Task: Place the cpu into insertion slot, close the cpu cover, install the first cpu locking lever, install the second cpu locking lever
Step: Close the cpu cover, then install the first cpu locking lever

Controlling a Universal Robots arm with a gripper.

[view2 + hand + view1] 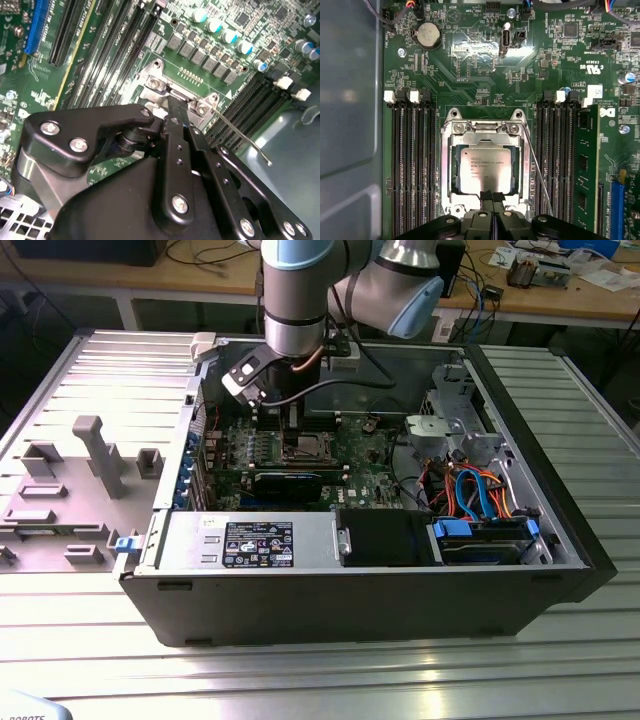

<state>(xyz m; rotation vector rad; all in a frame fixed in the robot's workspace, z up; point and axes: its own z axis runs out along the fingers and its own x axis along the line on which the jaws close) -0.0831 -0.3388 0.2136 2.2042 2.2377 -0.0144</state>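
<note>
Straight down, claw [492, 196] at the cpu cover [485, 141].

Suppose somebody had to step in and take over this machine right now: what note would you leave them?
The gripper is shut, fingertips at the edge of the cpu cover.
Done: the cpu sits in the insertion slot; the cover looks lowered over it.
Left: one thin locking lever stands loose beside the slot, unlatched; the other lever I cannot make out.

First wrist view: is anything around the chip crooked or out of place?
The thin wire lever beside the insertion slot slants away from its rim instead of lying along it, so it looks unlatched. The cpu sits square.
</note>
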